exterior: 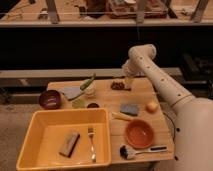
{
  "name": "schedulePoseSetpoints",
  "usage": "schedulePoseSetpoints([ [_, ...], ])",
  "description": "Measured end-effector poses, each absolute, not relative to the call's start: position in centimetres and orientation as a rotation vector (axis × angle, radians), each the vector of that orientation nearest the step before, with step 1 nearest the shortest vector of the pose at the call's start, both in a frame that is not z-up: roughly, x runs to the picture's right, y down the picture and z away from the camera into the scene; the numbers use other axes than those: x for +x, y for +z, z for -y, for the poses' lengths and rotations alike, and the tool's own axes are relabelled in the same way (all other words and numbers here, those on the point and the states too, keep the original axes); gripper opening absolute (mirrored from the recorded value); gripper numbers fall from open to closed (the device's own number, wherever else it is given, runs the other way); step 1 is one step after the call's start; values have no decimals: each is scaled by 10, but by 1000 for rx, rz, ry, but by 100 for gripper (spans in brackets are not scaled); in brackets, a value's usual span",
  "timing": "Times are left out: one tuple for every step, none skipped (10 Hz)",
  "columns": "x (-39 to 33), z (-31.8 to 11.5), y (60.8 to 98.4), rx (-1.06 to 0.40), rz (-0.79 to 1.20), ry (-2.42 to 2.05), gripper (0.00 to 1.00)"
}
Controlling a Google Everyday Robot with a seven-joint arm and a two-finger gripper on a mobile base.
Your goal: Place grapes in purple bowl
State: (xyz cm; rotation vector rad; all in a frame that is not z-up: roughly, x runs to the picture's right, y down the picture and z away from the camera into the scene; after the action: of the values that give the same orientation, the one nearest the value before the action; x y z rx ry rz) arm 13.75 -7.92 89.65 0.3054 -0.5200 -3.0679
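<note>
hand [128, 81]: over the far edge of the table [105, 98], just right of the grapes [118, 85]; touching them or not, cannot tell
hand state: cannot tell whether apart, together or clamped on anything
arm [160, 82]: white, reaching in from the right, bent at a high elbow, last link pointing down toward the far edge
grapes: dark reddish-brown bunch, flat on the table near its far edge, about mid-width, outside every bowl
purple bowl [50, 99]: upright at the left end of the table, well apart from the grapes and from the hand
yellow tub [31, 131]: large, at the near left, just in front of the purple bowl
fork [91, 144]: lying inside the yellow tub, toward its right side
brown block [69, 143]: inside the yellow tub, left of the fork
orange bowl [139, 133]: upright at the near right, beside the yellow tub
round fruit [152, 106]: orange-yellow, near the right edge, beyond the orange bowl
sponge [130, 108]: blue-grey, between the grapes and the orange bowl
brush [135, 151]: dark head, pale handle, at the near edge in front of the orange bowl
white cup [90, 90]: left of the grapes, a green strip leaning out of it
</note>
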Motion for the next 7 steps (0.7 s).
schedulePoseSetpoints([
  [138, 79, 897, 305, 520, -3068, 80],
  [139, 79, 896, 303, 520, -3067, 80],
  [140, 79, 896, 302, 520, -3066, 80],
  [139, 79, 896, 303, 520, -3066, 80],
  [138, 79, 897, 304, 521, -3068, 80],
  [138, 79, 897, 304, 522, -3068, 80],
  [138, 79, 897, 304, 522, -3068, 80],
])
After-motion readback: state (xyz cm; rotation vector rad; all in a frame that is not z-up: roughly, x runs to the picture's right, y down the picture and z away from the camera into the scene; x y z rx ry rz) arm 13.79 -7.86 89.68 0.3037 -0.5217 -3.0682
